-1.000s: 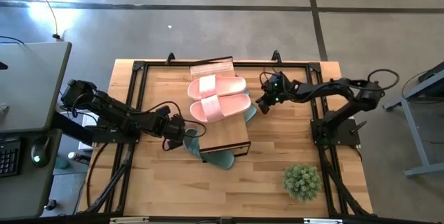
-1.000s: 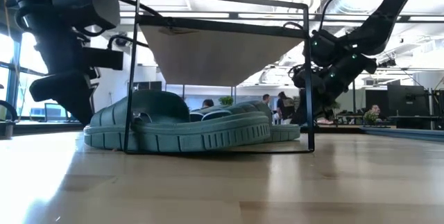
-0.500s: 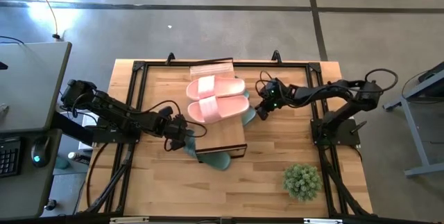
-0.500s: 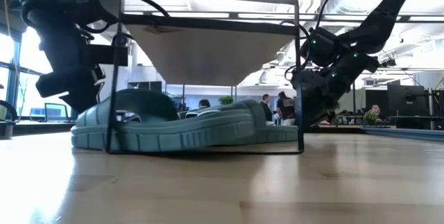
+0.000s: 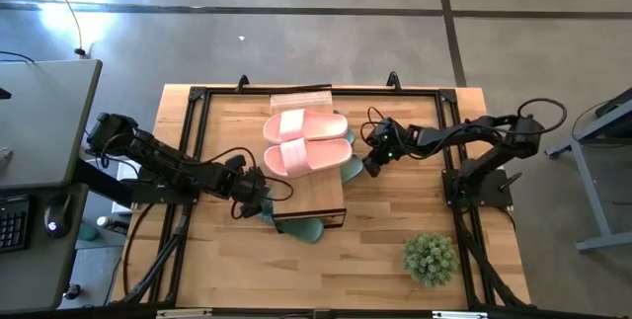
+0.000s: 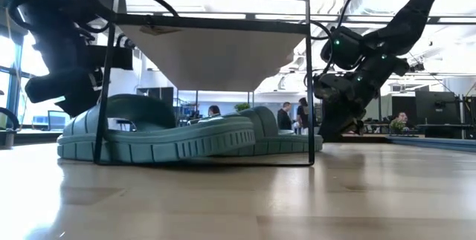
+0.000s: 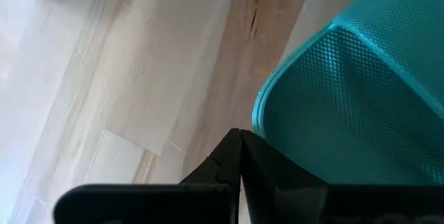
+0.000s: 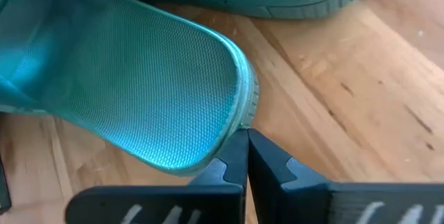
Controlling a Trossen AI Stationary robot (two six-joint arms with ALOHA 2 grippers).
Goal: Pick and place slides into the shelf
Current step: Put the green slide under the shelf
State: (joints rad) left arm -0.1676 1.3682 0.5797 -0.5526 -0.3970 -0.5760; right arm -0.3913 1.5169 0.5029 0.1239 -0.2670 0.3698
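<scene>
Pink slides (image 5: 306,142) lie atop the shelf (image 5: 314,197) mid-table, green slides (image 6: 160,131) beneath it. Left gripper (image 5: 253,198) and right gripper (image 5: 373,161) – both clenched, empty – touch green heels. Pale wooden table (image 5: 395,240); open-plan office beyond.

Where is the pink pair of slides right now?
In the high view, the pink slides lie side by side on the shelf top plank, mid-table between both arms, above the green slides underneath.
</scene>
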